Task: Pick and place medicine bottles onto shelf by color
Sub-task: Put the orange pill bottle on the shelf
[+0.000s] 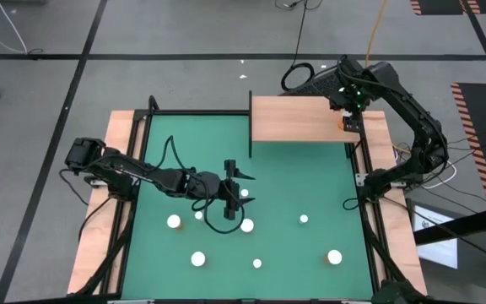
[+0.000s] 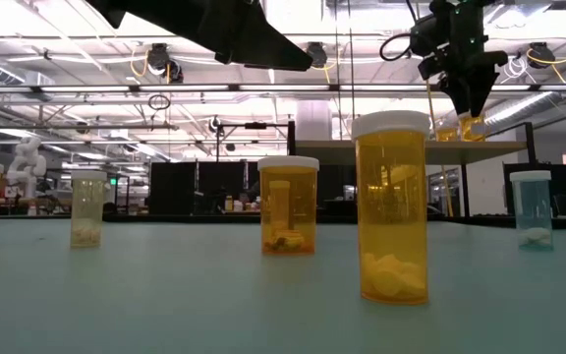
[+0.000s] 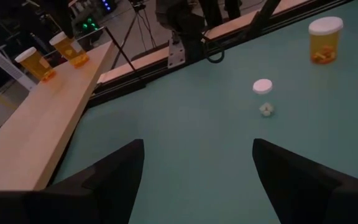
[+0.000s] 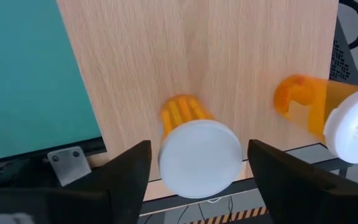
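Bottles: two orange ones (image 4: 194,146) stood side by side on the shelf (image 4: 229,56) at its far right edge, likely grouped by color. Right gripper (image 4: 197,180) is spread around one, not pinching it. Eight more bottles (image 1: 246,225) are scattered on the green mat (image 1: 302,181); left gripper (image 1: 236,186) is held spread above them.

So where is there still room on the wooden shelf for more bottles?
Most of the shelf is bare, from its black post side across to the middle. It is crowded only at the end under the right tool, where two orange bottles stand on the board, one between the open fingers.
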Robot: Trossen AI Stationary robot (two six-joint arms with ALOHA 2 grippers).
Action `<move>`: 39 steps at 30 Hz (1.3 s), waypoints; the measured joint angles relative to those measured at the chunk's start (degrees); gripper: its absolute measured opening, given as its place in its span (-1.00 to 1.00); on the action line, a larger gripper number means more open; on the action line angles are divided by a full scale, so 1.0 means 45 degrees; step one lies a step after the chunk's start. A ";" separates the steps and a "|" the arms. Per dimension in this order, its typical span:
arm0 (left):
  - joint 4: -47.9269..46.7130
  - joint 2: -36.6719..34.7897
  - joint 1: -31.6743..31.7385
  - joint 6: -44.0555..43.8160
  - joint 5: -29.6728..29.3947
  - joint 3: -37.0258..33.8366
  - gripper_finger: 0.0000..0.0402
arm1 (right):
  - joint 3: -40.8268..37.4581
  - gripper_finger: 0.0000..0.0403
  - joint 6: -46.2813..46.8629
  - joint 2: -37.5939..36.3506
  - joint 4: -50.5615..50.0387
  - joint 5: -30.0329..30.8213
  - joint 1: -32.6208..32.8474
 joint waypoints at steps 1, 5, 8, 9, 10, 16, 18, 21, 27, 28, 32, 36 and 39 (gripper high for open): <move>0.0004 0.0000 0.0000 0.0000 0.0000 0.0000 0.49 | 0.0000 0.34 0.0000 0.0000 0.0004 0.0019 0.0000; -0.0001 0.0000 0.0000 0.0000 0.0000 0.0000 0.49 | -0.0004 0.38 0.0049 -0.0044 0.0161 0.0086 0.0084; -0.0001 0.0000 0.0000 0.0000 0.0000 0.0000 0.49 | -0.0004 0.38 0.0093 -0.0282 0.0295 0.0116 0.0396; -0.0001 0.0000 0.0000 0.0000 0.0000 0.0000 0.49 | -0.0004 0.38 0.0129 -0.0379 0.0339 0.0112 0.0551; -0.0001 0.0000 0.0000 0.0000 0.0000 0.0000 0.49 | -0.0004 0.38 0.0230 -0.0491 0.0387 0.0112 0.0721; 0.0055 0.0000 0.0000 -0.0004 0.0000 0.0000 0.49 | -0.0004 0.38 0.1399 -0.1341 0.0479 0.0554 0.1849; 0.0137 0.0000 0.0000 -0.0002 -0.0002 0.0000 0.49 | -0.0004 0.38 0.2039 -0.1680 0.0484 0.0759 0.2369; 0.0174 -0.0005 0.0000 0.0000 -0.0005 0.0000 0.49 | -0.0004 0.38 0.3503 -0.2203 0.0491 0.0743 0.3287; 0.0174 0.0000 0.0000 -0.0004 -0.0005 0.0000 0.49 | -0.0004 0.38 0.6937 -0.2720 0.0922 0.0683 0.5675; 0.0174 0.0000 -0.0002 -0.0001 -0.0005 0.0000 0.49 | -0.0004 0.38 0.7447 -0.2723 0.1132 0.0646 0.6111; 0.0169 -0.0002 -0.0113 -0.0083 0.0230 0.0000 0.49 | -0.0009 0.38 0.8788 -0.2641 0.2519 0.0081 0.7868; -0.0594 -0.0005 -0.0413 -0.0099 0.0756 0.0221 0.48 | -0.0077 0.38 0.9371 -0.2521 0.4503 -0.0352 0.9640; -0.2119 -0.0005 -0.0715 -0.0165 0.0805 0.0829 0.46 | -0.0702 0.38 0.9438 -0.2560 0.6373 -0.0321 1.0877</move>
